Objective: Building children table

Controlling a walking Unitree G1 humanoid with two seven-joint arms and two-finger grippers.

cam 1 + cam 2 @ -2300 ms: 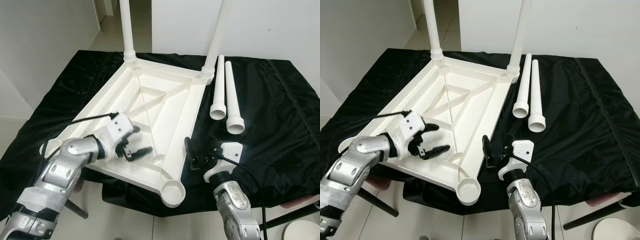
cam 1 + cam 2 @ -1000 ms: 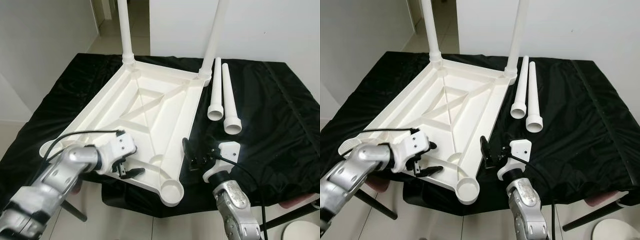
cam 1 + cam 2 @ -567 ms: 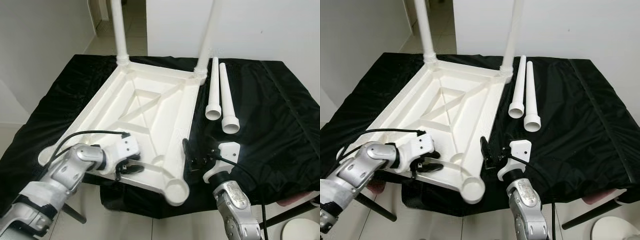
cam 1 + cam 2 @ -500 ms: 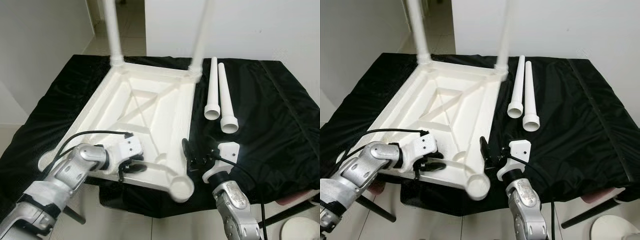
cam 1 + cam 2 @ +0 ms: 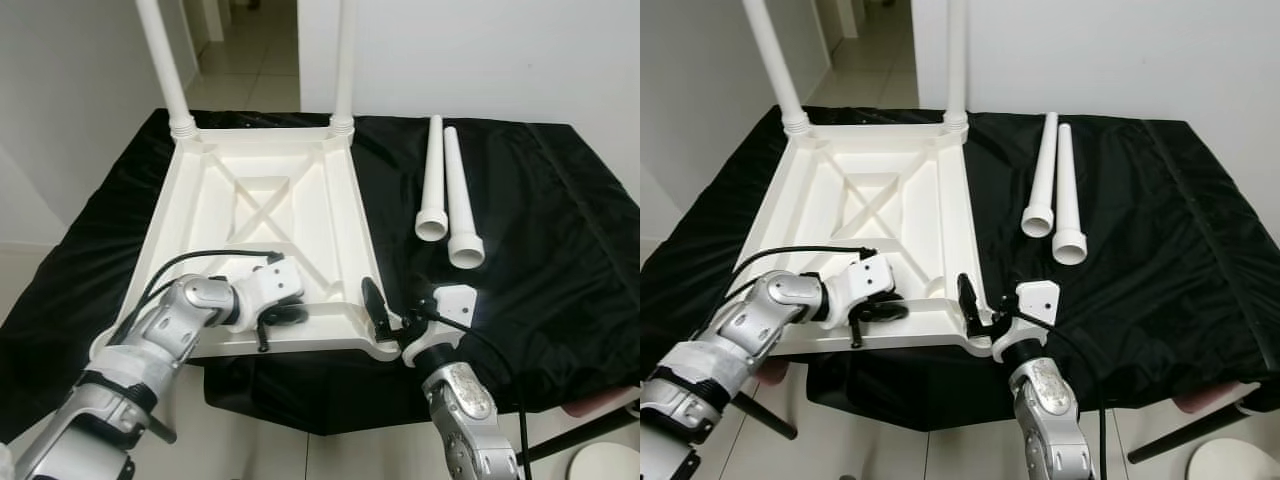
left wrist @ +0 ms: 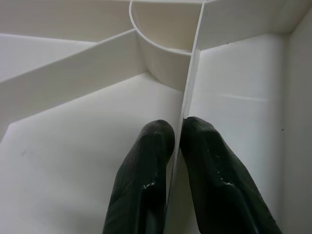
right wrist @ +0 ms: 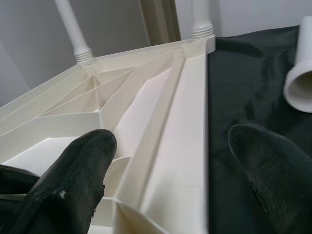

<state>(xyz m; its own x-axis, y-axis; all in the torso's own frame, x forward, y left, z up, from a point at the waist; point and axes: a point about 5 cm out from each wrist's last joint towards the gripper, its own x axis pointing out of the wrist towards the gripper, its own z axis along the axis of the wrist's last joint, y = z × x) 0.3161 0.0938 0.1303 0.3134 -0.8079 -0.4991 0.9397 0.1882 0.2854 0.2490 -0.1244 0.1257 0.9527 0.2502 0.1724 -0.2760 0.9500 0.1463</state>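
Observation:
A white plastic tabletop (image 5: 250, 215) lies upside down on the black cloth, its near edge square to me. Two white legs (image 5: 165, 70) (image 5: 345, 60) stand in its far corners. Two loose legs (image 5: 433, 180) (image 5: 458, 200) lie side by side on the cloth to its right. My left gripper (image 5: 275, 318) is shut on a thin rib near the tabletop's front edge. The left wrist view has one black finger on each side of that rib (image 6: 187, 97). My right gripper (image 5: 392, 315) stands open at the near right corner, one finger (image 7: 73, 170) over the underside, the other (image 7: 273, 165) over the cloth.
The black cloth (image 5: 560, 260) covers the whole work table and hangs over its front edge. A white wall rises behind, with a tiled doorway at the back left. A round white object (image 5: 600, 465) sits on the floor at the lower right. A black cable loops along my left forearm.
The tabletop has swung round: its far end with the two legs went left, and its near edge now faces me squarely. My left gripper dropped from above the underside and shut on the rib.

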